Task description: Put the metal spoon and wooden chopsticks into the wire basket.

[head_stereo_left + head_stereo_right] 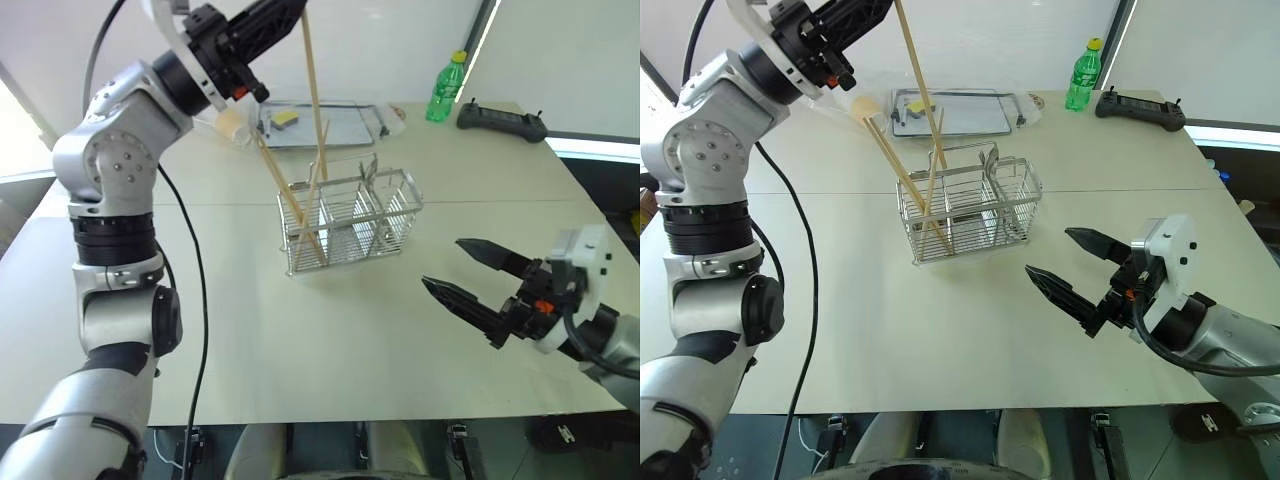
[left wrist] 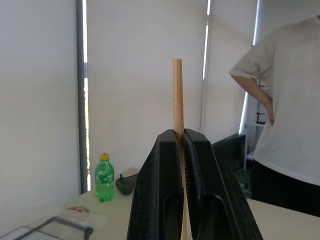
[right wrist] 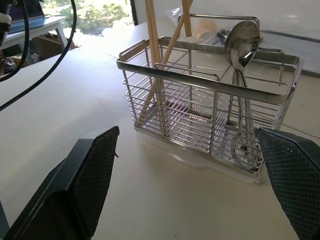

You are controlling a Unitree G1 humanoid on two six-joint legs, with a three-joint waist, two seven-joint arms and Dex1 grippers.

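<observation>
Above the wire basket, left end effector clamps a chopstick (right end effector apart).

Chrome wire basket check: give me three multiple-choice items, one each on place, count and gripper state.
1. Where is the shiny metal spoon?
A. standing in the chrome wire basket
B. on the table
C. in the right gripper

2. How many light-tan wooden chopsticks show?
A. one
B. four
C. five

3. How are the grippers?
A. both open
B. left gripper shut on a chopstick, right gripper open
C. both shut

A: its bowl rises above the basket rim.
B: three lean in the basket, one is held.
B: black fingers pinch the stick; the right's stand apart.
</observation>
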